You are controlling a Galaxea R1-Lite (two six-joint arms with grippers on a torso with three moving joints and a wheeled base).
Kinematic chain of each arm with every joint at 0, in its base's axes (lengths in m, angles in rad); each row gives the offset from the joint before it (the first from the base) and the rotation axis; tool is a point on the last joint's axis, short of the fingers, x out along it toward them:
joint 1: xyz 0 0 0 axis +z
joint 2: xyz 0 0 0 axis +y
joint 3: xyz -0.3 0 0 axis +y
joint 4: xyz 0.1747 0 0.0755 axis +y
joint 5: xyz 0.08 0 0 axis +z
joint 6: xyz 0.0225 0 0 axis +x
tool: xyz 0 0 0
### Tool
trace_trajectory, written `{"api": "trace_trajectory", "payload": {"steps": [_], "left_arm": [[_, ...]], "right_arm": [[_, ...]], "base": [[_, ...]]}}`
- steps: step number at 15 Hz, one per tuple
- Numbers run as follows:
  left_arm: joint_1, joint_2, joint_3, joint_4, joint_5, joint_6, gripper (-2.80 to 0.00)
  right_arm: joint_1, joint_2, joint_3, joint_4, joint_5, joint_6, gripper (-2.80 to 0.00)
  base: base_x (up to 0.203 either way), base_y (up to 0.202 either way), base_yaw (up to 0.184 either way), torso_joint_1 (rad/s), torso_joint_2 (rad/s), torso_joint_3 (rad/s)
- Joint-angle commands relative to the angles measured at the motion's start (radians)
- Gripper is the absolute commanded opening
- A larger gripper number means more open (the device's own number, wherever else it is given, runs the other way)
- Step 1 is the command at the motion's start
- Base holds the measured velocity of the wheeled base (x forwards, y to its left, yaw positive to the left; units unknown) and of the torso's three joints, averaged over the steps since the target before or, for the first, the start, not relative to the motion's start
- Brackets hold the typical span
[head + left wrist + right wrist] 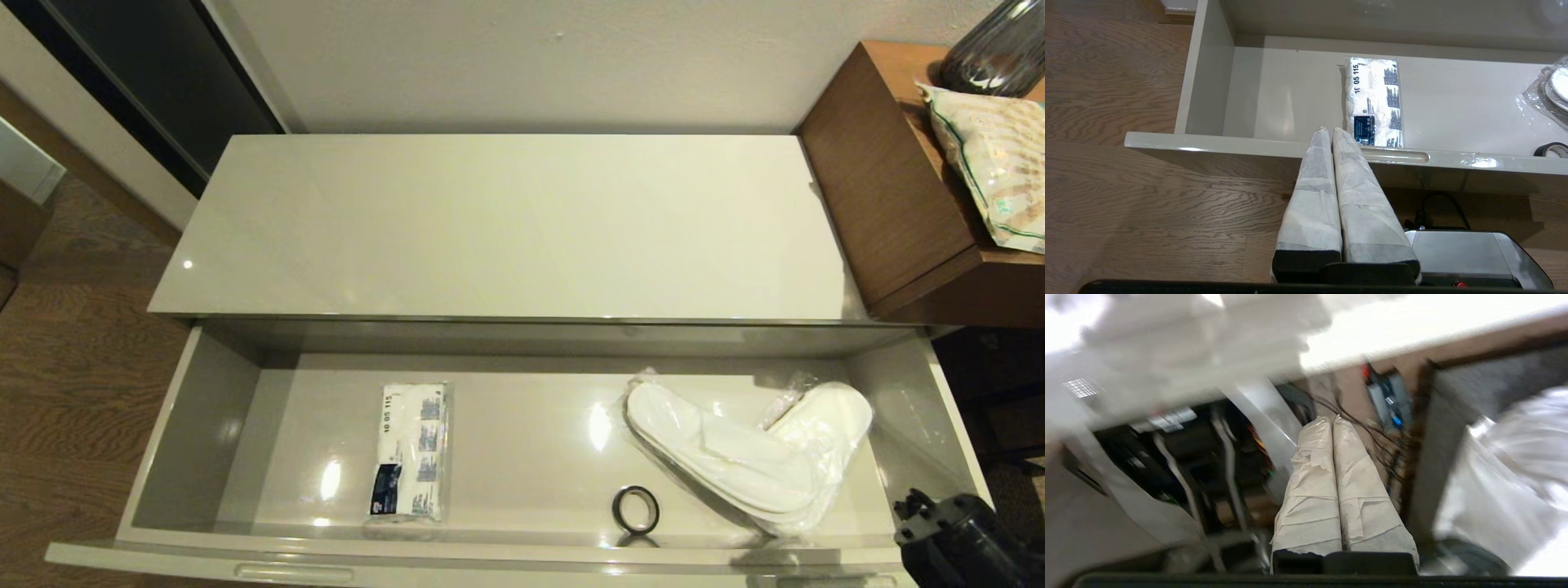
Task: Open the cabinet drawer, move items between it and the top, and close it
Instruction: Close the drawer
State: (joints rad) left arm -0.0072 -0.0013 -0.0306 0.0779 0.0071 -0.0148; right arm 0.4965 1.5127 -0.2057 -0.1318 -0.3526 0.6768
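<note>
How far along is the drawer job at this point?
Done: the cabinet drawer is pulled open. In hand: nothing; the left gripper is shut and empty above the drawer's front, and the right gripper is shut and empty. Left: the tissue pack and slippers lie inside, the top holds neither, and the drawer needs closing.

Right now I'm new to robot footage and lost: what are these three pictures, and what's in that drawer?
One camera looks down from the robot's head; two sit on its wrists. The cabinet drawer stands pulled open below the top. Inside lie a tissue pack, wrapped slippers and a small black ring. The left pincer, shut and empty, hovers near the drawer's front edge. The right pincer is shut and empty too; its arm shows at the head view's lower right.
</note>
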Motion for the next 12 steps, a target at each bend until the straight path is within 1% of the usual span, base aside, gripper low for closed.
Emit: {"api": "trace_trajectory", "payload": {"steps": [1, 5, 7, 9, 12], "left_arm": [[0.000, 0.001, 0.000, 0.000, 0.001, -0.001, -2.80], [0.000, 0.001, 0.000, 0.000, 0.001, -0.001, -2.80], [0.000, 0.001, 0.000, 0.000, 0.001, -0.001, -2.80], [0.000, 0.001, 0.000, 0.000, 0.001, -0.001, -2.80], [0.000, 0.001, 0.000, 0.000, 0.001, -0.001, -2.80]], "right_arm": [[0.004, 0.086, -0.001, -0.022, -0.002, 0.014, -2.80], [0.005, 0.144, -0.036, -0.038, -0.003, 0.069, -2.80], [0.007, 0.189, -0.062, -0.088, -0.010, 0.103, -2.80], [0.004, 0.184, -0.120, -0.103, -0.025, 0.128, -2.80], [-0.018, 0.171, -0.260, -0.037, -0.064, 0.128, -2.80]], "base": [[0.000, 0.000, 0.000, 0.000, 0.00, 0.000], [0.000, 0.000, 0.000, 0.000, 0.00, 0.000], [0.000, 0.000, 0.000, 0.000, 0.00, 0.000], [0.000, 0.000, 0.000, 0.000, 0.00, 0.000], [0.000, 0.000, 0.000, 0.000, 0.00, 0.000]]}}
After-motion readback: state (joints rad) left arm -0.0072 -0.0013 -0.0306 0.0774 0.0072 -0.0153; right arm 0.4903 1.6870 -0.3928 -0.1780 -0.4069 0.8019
